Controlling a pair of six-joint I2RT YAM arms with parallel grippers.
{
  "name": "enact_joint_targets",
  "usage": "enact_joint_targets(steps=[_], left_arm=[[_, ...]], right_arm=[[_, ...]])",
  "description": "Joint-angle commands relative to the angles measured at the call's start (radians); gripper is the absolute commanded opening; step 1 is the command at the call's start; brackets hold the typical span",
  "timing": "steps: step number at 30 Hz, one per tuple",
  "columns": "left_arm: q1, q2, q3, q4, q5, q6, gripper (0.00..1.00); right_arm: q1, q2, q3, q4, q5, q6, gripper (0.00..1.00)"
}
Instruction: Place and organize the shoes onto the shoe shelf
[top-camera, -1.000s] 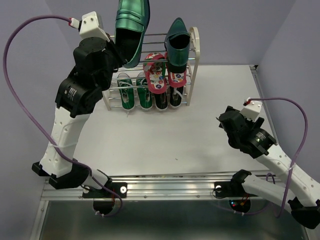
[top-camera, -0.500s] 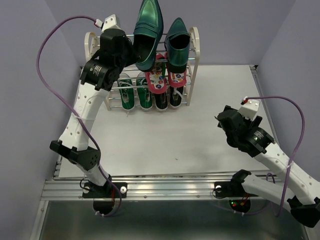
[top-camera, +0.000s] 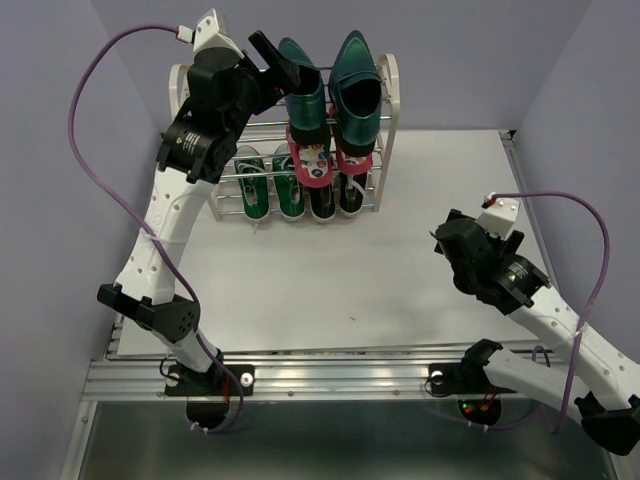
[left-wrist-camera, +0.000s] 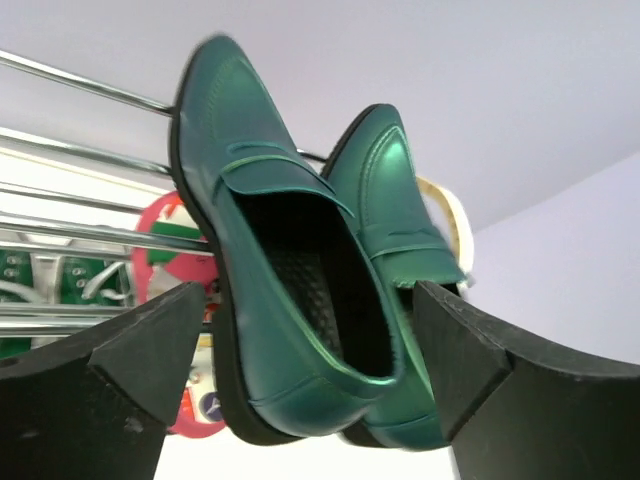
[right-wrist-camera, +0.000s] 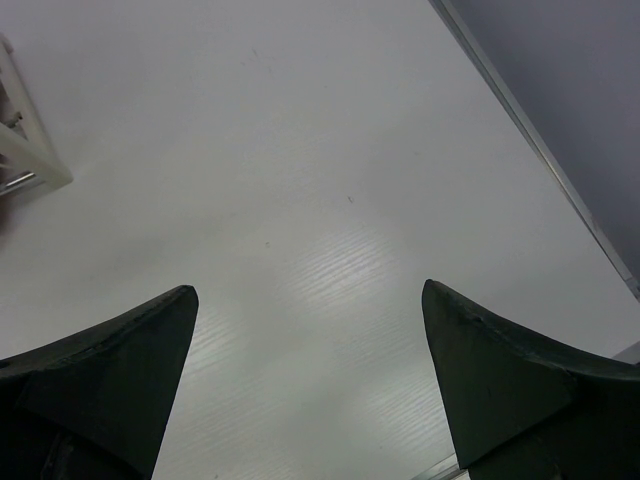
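Two glossy dark teal loafers (top-camera: 302, 95) (top-camera: 358, 85) rest side by side, toes up, on the top bars of the shoe shelf (top-camera: 388, 82). My left gripper (top-camera: 272, 55) is open just left of them. In the left wrist view the left loafer (left-wrist-camera: 290, 300) and the right loafer (left-wrist-camera: 400, 220) sit heel-first between the spread fingers (left-wrist-camera: 135, 365). Red-pink flip-flops (top-camera: 312, 160) lie on the middle tier. Green sneakers (top-camera: 268, 192) and black sneakers (top-camera: 336, 198) fill the bottom tier. My right gripper (top-camera: 447, 245) hangs open and empty over the table (right-wrist-camera: 330, 150).
The shelf stands at the table's back edge against the purple wall (top-camera: 450, 60). Its chrome bars (left-wrist-camera: 80, 150) run behind the loafers. A metal rail (top-camera: 330, 375) crosses the near edge by the arm bases. A shelf foot (right-wrist-camera: 25, 160) shows at the right wrist view's left edge.
My left gripper has opened and let go of the left loafer, which has dropped from raised to resting on the top tier beside its mate. The right arm has not moved.
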Motion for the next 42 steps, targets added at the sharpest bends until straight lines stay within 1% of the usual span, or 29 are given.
enact_joint_targets(steps=[1, 5, 9, 13, 15, 16, 17, 20, 21, 22, 23, 26, 27, 29, 30, 31, 32, 33, 34, 37, 39, 42], left_arm=[[0.0, -0.031, 0.005, 0.081, 0.044, 0.01, 0.99], [0.001, -0.037, -0.008, 0.093, 0.068, 0.015, 0.99], [0.0, -0.066, -0.007, 0.108, 0.062, 0.042, 0.99], [0.0, -0.141, -0.033, 0.111, 0.024, 0.081, 0.99], [0.001, -0.181, -0.091, 0.136, 0.019, 0.107, 0.99], [0.0, -0.229, -0.118, 0.15, 0.031, 0.116, 0.99], [0.001, -0.256, -0.184, 0.166, 0.045, 0.128, 0.99], [0.001, -0.371, -0.302, 0.219, 0.1, 0.177, 0.99], [0.0, -0.402, -0.391, 0.228, 0.106, 0.187, 0.99], [0.0, -0.472, -0.44, 0.231, 0.1, 0.188, 0.99], [0.0, -0.512, -0.553, 0.236, 0.09, 0.181, 0.99], [0.001, -0.667, -0.735, 0.243, 0.045, 0.168, 0.99], [0.0, -0.739, -0.851, 0.237, 0.022, 0.167, 0.99], [0.0, -0.812, -0.968, 0.226, -0.004, 0.153, 0.99], [0.001, -0.845, -1.079, 0.208, -0.025, 0.126, 0.99], [0.001, -0.911, -1.129, 0.2, -0.053, 0.106, 0.99], [0.001, -0.945, -1.18, 0.19, -0.064, 0.089, 0.99], [0.0, -0.973, -1.262, 0.182, -0.073, 0.052, 0.99], [0.0, -1.028, -1.298, 0.168, -0.082, 0.031, 0.99], [0.001, -1.091, -1.413, 0.153, -0.116, -0.051, 0.99], [0.001, -1.12, -1.449, 0.13, -0.137, -0.075, 0.99], [0.001, -1.126, -1.449, 0.113, -0.168, -0.1, 0.99]], right_arm=[[-0.006, -0.001, -0.007, 0.051, 0.02, -0.007, 1.0], [-0.006, 0.002, -0.007, 0.051, 0.014, -0.012, 1.0], [-0.006, 0.004, 0.009, 0.053, -0.003, -0.016, 1.0], [-0.006, 0.011, 0.024, 0.054, -0.041, -0.024, 1.0], [-0.006, 0.011, 0.032, 0.068, -0.061, -0.05, 1.0], [-0.006, 0.011, 0.035, 0.074, -0.088, -0.076, 1.0], [-0.006, 0.011, 0.038, 0.086, -0.105, -0.091, 1.0], [-0.006, 0.004, 0.062, 0.099, -0.18, -0.144, 1.0], [-0.006, -0.002, 0.069, 0.106, -0.202, -0.157, 1.0], [-0.006, -0.007, 0.079, 0.109, -0.242, -0.171, 1.0], [-0.006, -0.013, 0.081, 0.114, -0.253, -0.171, 1.0], [-0.006, -0.032, 0.082, 0.115, -0.283, -0.171, 1.0], [-0.006, -0.041, 0.078, 0.115, -0.286, -0.167, 1.0], [-0.006, -0.053, 0.064, 0.115, -0.294, -0.147, 1.0], [-0.006, -0.059, 0.044, 0.115, -0.3, -0.136, 1.0], [-0.006, -0.074, 0.032, 0.118, -0.317, -0.107, 1.0], [-0.006, -0.078, 0.02, 0.119, -0.323, -0.092, 1.0], [-0.006, -0.084, 0.007, 0.119, -0.331, -0.073, 1.0], [-0.006, -0.087, -0.011, 0.12, -0.345, -0.058, 1.0], [-0.006, -0.098, -0.037, 0.138, -0.372, -0.015, 1.0], [-0.006, -0.111, -0.051, 0.164, -0.38, -0.001, 1.0], [-0.006, -0.127, -0.065, 0.18, -0.378, 0.023, 1.0]])
